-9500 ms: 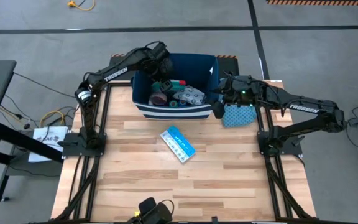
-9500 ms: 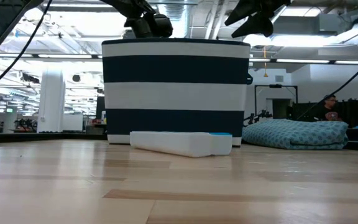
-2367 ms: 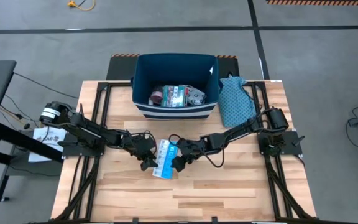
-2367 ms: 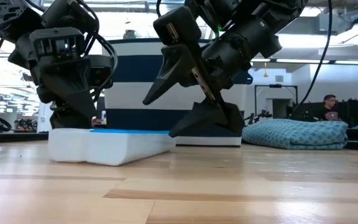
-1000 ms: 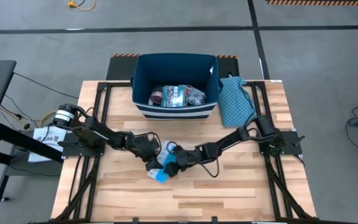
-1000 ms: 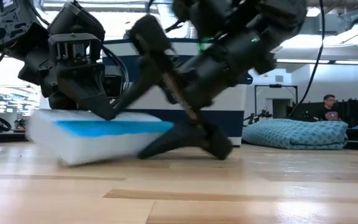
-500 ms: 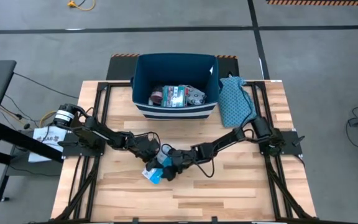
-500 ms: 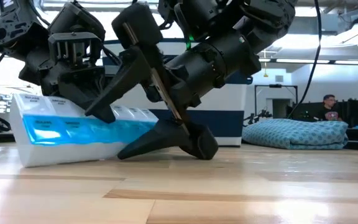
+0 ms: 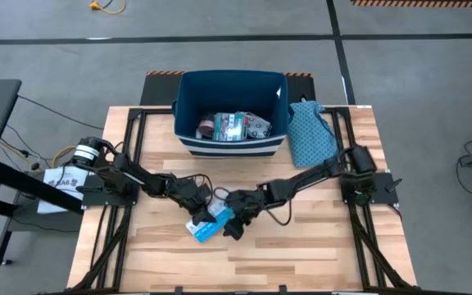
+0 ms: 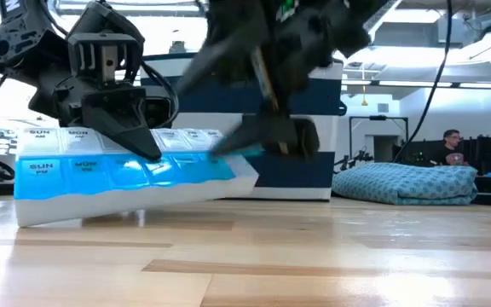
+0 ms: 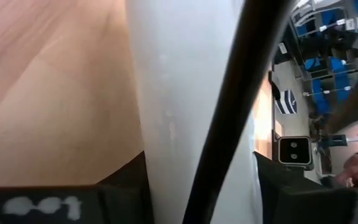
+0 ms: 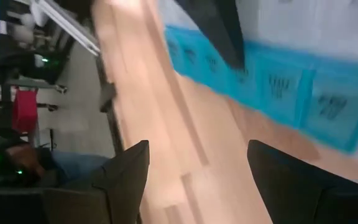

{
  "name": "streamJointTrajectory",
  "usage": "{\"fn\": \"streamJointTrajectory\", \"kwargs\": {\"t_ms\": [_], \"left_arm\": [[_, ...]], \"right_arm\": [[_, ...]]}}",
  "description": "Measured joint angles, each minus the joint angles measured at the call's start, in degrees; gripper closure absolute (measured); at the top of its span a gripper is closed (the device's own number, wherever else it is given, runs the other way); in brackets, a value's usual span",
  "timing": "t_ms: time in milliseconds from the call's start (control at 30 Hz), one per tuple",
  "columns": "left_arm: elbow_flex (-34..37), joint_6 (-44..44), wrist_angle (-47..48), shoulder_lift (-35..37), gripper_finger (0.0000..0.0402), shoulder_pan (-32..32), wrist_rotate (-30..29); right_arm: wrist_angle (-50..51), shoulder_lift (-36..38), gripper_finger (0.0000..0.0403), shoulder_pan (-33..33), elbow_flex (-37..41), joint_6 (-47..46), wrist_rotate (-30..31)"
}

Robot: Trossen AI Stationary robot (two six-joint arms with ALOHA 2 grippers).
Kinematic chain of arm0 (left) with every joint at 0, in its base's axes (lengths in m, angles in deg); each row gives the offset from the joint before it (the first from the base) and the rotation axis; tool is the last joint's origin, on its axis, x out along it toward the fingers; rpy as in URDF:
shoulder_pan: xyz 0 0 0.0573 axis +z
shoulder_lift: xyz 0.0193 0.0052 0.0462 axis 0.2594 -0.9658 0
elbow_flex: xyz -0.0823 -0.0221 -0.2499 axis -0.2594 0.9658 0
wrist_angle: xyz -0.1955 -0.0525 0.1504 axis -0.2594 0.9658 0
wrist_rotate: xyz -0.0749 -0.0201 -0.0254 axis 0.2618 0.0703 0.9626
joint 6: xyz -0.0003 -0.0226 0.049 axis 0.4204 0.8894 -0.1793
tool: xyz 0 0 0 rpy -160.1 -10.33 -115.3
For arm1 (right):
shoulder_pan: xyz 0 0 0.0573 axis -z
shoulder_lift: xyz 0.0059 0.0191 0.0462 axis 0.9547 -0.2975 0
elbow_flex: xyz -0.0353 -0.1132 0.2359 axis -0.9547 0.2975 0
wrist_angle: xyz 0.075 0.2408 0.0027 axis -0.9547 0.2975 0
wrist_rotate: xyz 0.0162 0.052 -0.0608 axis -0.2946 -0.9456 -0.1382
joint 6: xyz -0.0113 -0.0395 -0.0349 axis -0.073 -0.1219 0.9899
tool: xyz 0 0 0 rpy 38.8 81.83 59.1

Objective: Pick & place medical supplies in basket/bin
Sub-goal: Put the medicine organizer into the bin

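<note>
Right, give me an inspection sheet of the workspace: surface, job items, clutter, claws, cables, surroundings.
Surface: wooden table, bare around its near edge.
Job's things: blue-and-white pill organiser tilted on edge, left end low at the wood, right end raised off it; navy striped bin at the far edge holds several supplies.
Clutter: teal dotted cloth beside the bin.
Claws: left claw has one finger on each side of the organiser; right claw open, close beside it.
Cables: yellow and dark cables on the floor left of the table.
Surroundings: grey floor; a person seated far behind.
</note>
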Motion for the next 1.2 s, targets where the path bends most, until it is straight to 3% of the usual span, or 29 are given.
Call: {"fn": "streamJointTrajectory", "kwargs": {"t_ms": [233,500,833,1200], "left_arm": [[0.0,1.1,-5.0,4.5,0.0278,-0.1,-0.5],[-2.1,-0.7,-3.7,16.5,0.0274,0.0,-4.8],[-11.9,-7.7,14.5,29.0,0.0274,0.2,-11.2],[-32.2,-23.0,37.5,32.1,0.0274,0.3,-20.1]], "right_arm": [[9.5,9.3,0.0137,-1.4,-0.1,3.2,2.0],[13.3,19.8,0.0137,-5.1,-0.1,5.1,10.0],[14.3,30.3,0.0137,-9.7,-0.1,7.9,18.8],[16.4,34.7,0.0137,-11.7,-0.1,9.6,33.1]]}}
